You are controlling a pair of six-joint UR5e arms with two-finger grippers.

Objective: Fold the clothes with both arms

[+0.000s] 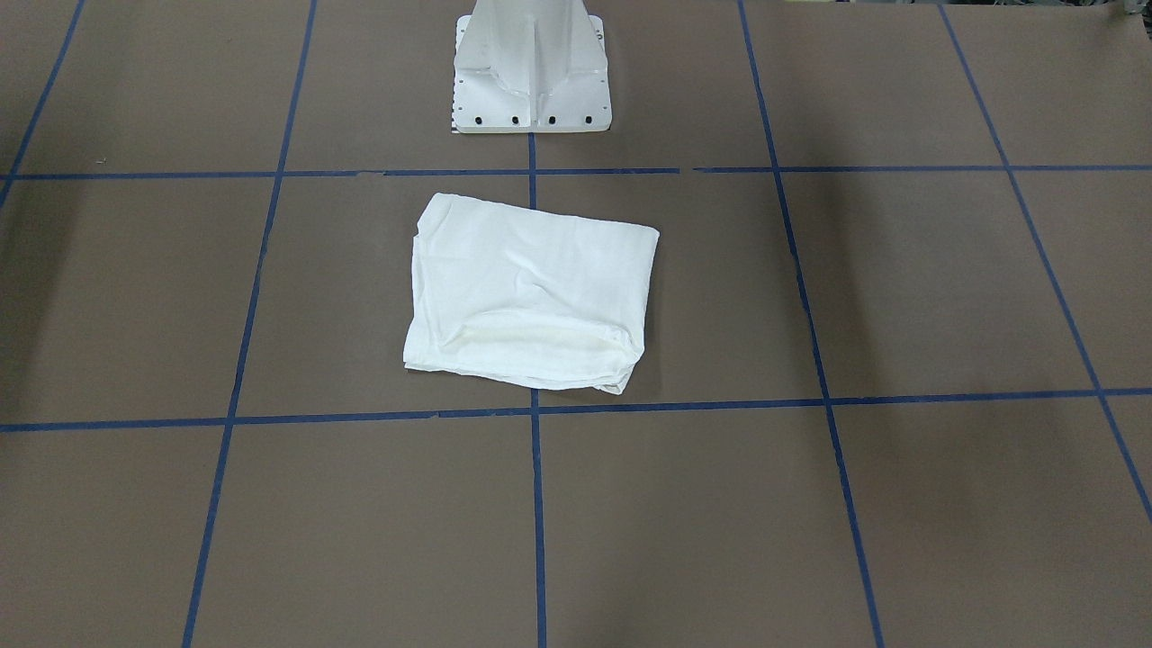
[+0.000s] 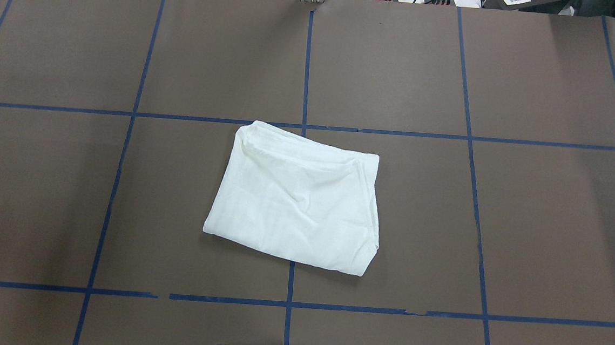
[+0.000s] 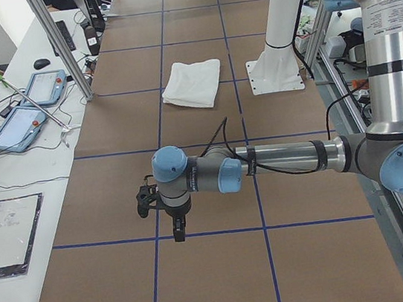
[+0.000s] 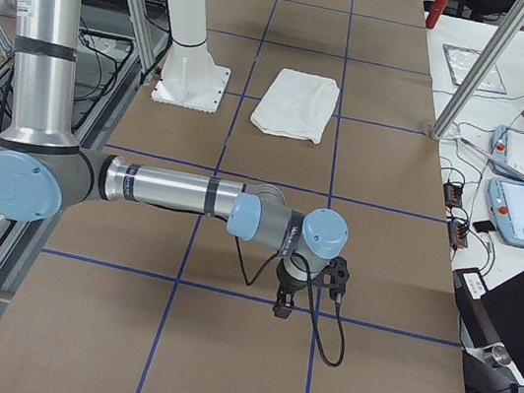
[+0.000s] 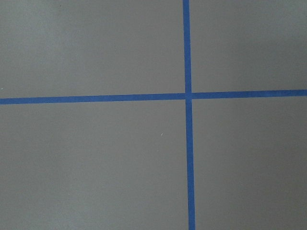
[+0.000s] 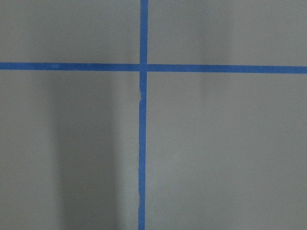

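Overhead exterior: shirt [image 2: 297, 199] folded to a rough rectangle, lying flat at the centre of the brown table [image 2: 526, 220], across the middle blue tape line [image 2: 306, 75]. It sits slightly skewed to the grid and its surface is creased. White pedestal [image 1: 531, 81] near it on the robot side, not touching.

Exterior left: left arm [image 3: 285, 160] stretched level over the table, wrist turned down, well apart from shirt.

Exterior right: right arm [image 4: 164, 188] likewise, toward the opposite end of the table.

Jaws of both hang above tape lines, apparently clear of the surface. Side views too small, so cannot tell whether they are apart or together.

Wrist views: bare table and one tape crossing each
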